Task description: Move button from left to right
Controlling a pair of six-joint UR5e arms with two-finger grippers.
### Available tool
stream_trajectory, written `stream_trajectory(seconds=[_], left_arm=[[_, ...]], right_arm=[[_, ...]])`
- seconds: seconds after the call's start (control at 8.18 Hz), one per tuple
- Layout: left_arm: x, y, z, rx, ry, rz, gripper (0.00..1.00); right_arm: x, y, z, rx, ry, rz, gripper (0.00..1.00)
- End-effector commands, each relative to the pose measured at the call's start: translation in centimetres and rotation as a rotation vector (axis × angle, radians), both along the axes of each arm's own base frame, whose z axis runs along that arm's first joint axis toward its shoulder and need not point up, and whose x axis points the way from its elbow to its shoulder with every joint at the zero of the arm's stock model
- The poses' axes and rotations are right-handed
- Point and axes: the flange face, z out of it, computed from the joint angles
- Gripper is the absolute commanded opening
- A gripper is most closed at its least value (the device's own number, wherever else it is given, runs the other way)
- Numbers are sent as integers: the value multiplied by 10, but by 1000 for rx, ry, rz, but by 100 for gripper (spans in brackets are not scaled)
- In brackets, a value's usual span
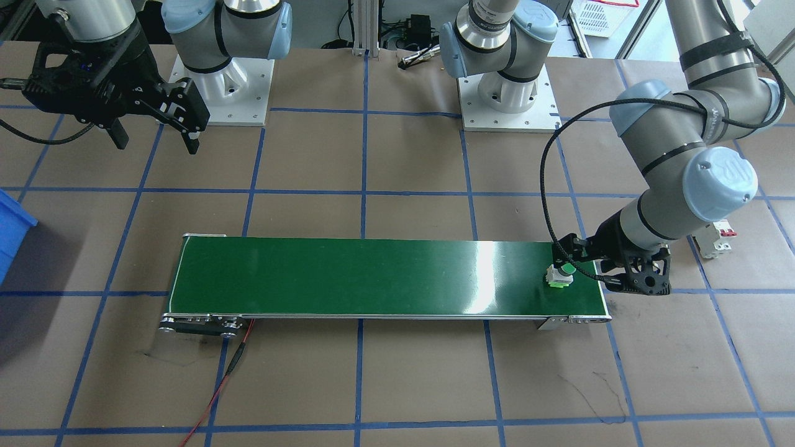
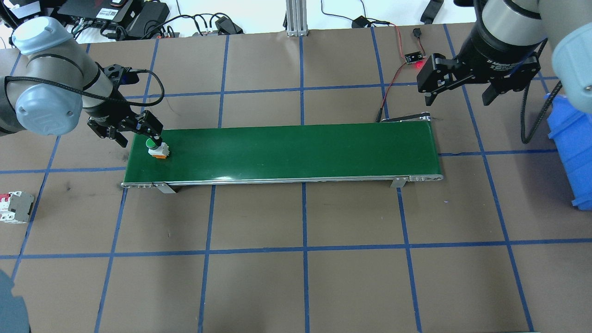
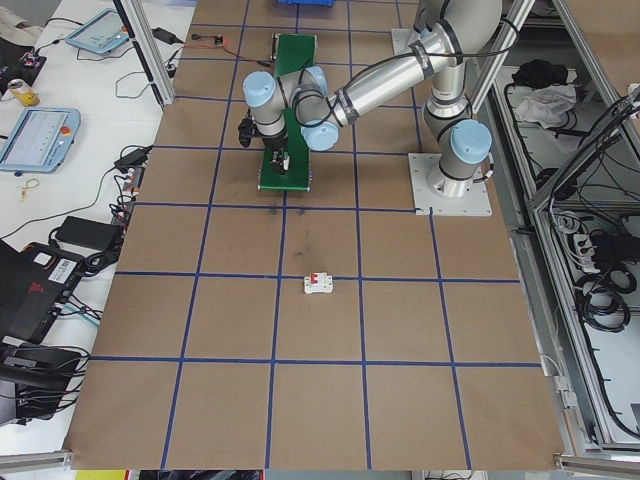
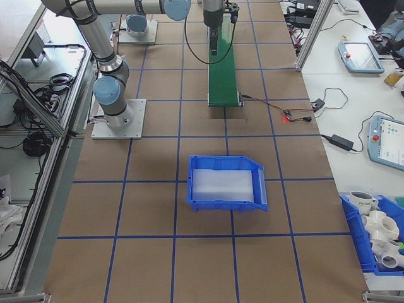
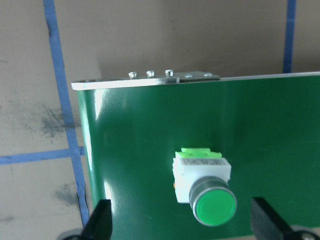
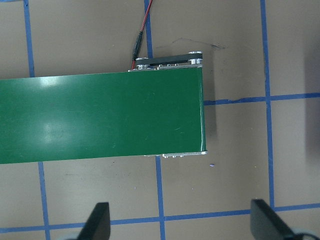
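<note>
**Button rests on conveyor's left end beneath open left end effector**

The button (image 2: 157,150) sits on the green conveyor belt (image 2: 296,150), close to the belt's end on the robot's left, its round green cap topping a white and light-green body. The left end effector (image 2: 134,132) is low over that end of the belt with its 2 fingers spread wide; in the left wrist view the fingertips (image 5: 100,222) show at either side of the frame, well apart from the button (image 5: 202,185), which lies between them and nearer the right-hand one without touching either. In the front-facing view the button (image 1: 559,275) is just beside the left end effector (image 1: 612,267), on its belt side.

The right end effector (image 2: 460,95) hangs above the belt's opposite end, its 2 fingers also wide apart and holding nothing. A blue bin (image 2: 573,152) stands on the bench just outboard of it. A white circuit breaker with red toggles (image 2: 14,207) lies on the bench well apart from the left end effector, outboard of the belt.
</note>
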Motion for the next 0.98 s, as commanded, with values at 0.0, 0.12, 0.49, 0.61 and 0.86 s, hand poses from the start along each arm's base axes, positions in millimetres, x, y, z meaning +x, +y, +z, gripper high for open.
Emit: stream_trajectory(seconds=[0.0,0.12,0.49,0.61,0.86], left_arm=[[-60,44,77,3,-9,80,100],[-73,60,102,-21,-16,60,100],[-76,78,139,-30,-42,41,100],[-71,77,141,-34,-47,49,100],[-71,78,145,-44,-50,50,100]], right_arm=[[0,0,0,0,1,0,100],[-1,-1,2,-4,5,-2,100],[-1,-4,-8,28,2,-3,100],[-4,-20,-29,65,3,-9,100],[-16,-52,-65,99,-27,-43,100]])
